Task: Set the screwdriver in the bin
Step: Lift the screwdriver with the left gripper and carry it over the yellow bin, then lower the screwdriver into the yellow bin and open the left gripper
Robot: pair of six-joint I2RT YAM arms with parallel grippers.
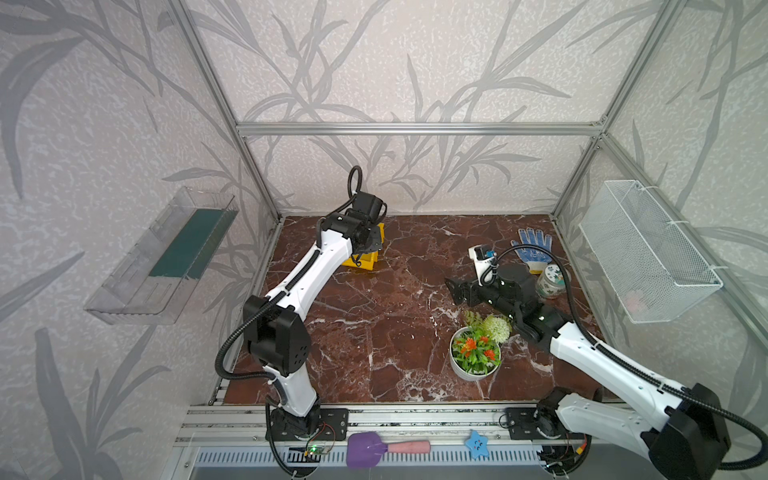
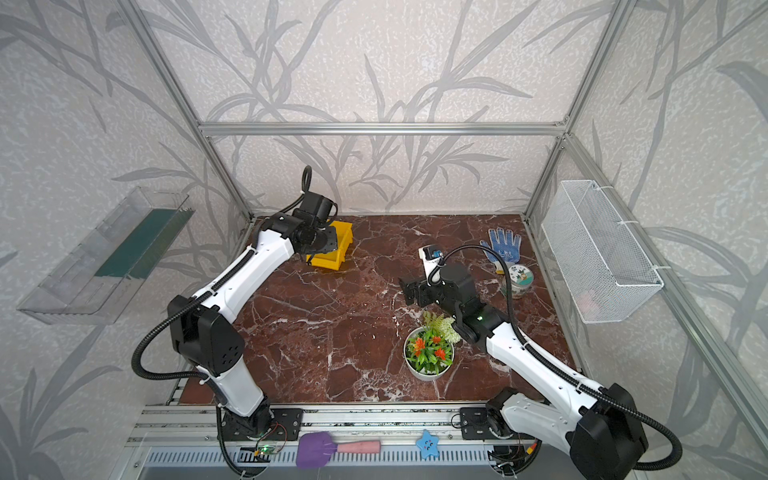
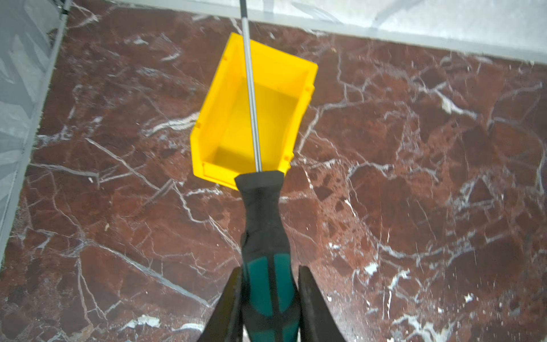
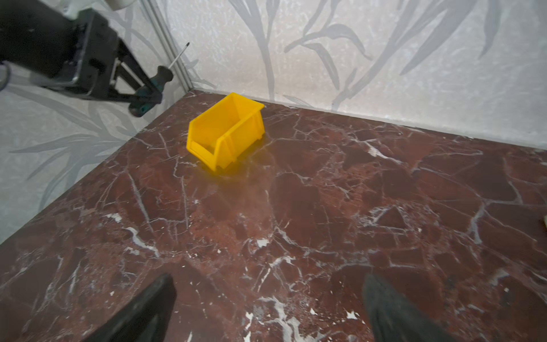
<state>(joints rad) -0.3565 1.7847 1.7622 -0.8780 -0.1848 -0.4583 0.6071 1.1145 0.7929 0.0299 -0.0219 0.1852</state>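
Left wrist view: the left gripper (image 3: 270, 277) is clamped on the green end of the handle of the screwdriver (image 3: 263, 213). The black grip and thin metal shaft point forward, across the open top of the yellow bin (image 3: 204, 142). From the right wrist view, the screwdriver is held in the air, above and apart from the bin. The bin stands near the far left corner of the marble worktop (image 4: 296, 207) and looks empty. The right gripper (image 4: 270, 296) hovers over the middle of the worktop, jaws spread, holding nothing. Pickup and most of the carry appear done. Lowering the screwdriver into the bin and letting go remain.
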